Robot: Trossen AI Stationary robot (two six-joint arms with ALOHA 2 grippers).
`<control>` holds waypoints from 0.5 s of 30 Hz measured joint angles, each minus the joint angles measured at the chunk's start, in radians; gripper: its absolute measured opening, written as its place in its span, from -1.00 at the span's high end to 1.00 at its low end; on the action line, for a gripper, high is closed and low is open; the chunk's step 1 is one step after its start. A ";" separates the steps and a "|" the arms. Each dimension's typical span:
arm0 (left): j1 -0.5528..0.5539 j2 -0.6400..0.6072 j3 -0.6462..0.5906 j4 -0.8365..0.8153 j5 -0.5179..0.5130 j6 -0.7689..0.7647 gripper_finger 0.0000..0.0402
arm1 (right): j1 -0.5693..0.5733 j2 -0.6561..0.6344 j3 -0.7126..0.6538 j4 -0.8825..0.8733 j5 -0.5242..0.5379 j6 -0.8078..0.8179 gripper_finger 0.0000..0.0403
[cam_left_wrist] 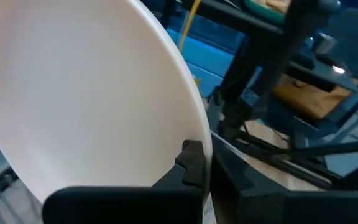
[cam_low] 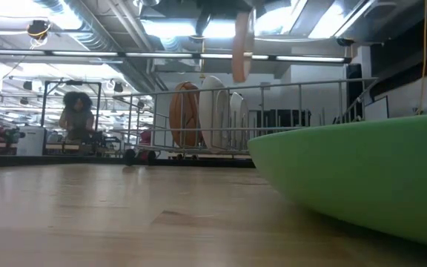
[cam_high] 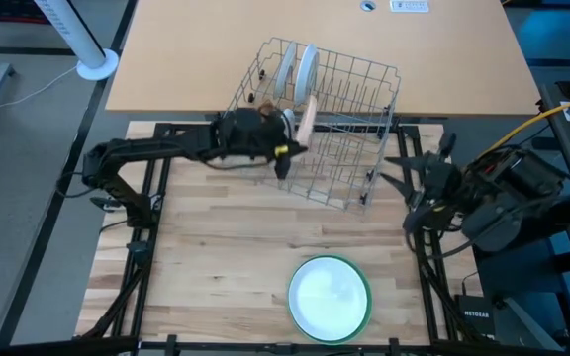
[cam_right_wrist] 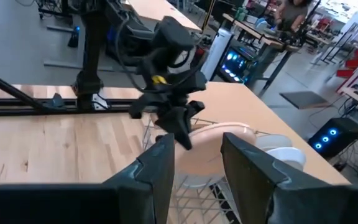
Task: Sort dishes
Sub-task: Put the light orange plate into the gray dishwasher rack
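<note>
arms: black, jointed | left claw (cam_high: 283, 156): yellow mark | right arm: black cables

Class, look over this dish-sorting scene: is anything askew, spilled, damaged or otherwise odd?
The wire rack sits rotated, askew to the table edges. Otherwise nothing stands out: no spill or damage shows. The left gripper holds a tan plate above the rack.

Bright ceiling lights (cam_low: 176, 28) flare overhead from my low view, where the green plate (cam_low: 362, 174) looms blurred up close. Glare whitens it from above, and my left wrist's white plate (cam_left_wrist: 86, 93) is soft.
</note>
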 joint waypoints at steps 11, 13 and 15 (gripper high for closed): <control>0.134 0.047 0.000 0.010 0.236 -0.018 1.00 | 0.000 -0.070 0.000 0.000 0.025 -0.057 0.31; 0.138 0.069 0.000 0.010 0.269 -0.013 1.00 | 0.000 -0.076 0.000 0.000 0.044 -0.076 0.31; 0.138 0.091 0.000 0.011 0.281 -0.013 1.00 | 0.000 -0.081 0.000 0.001 0.059 -0.087 0.31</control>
